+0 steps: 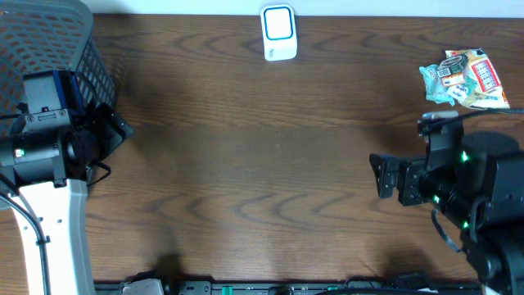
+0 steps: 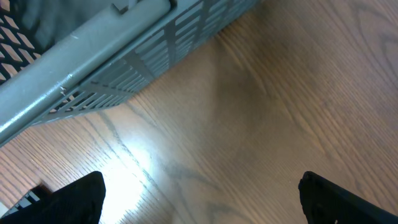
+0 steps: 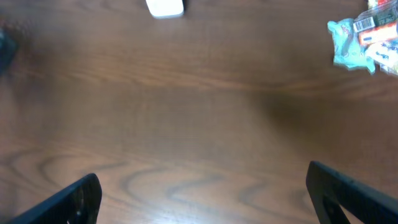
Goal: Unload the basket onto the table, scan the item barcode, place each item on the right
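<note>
Left tool and right tool stand wide open, empty.
Packet lies at the far right of the worktop, near the right tool, which probably must bring it to the scanner.

Probably mock shop checkout: barcode scanner, mesh basket, wood table.

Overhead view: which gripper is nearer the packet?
The right gripper: the packet lies close by on its side, while the left gripper sits at the opposite end, beside the basket.
</note>
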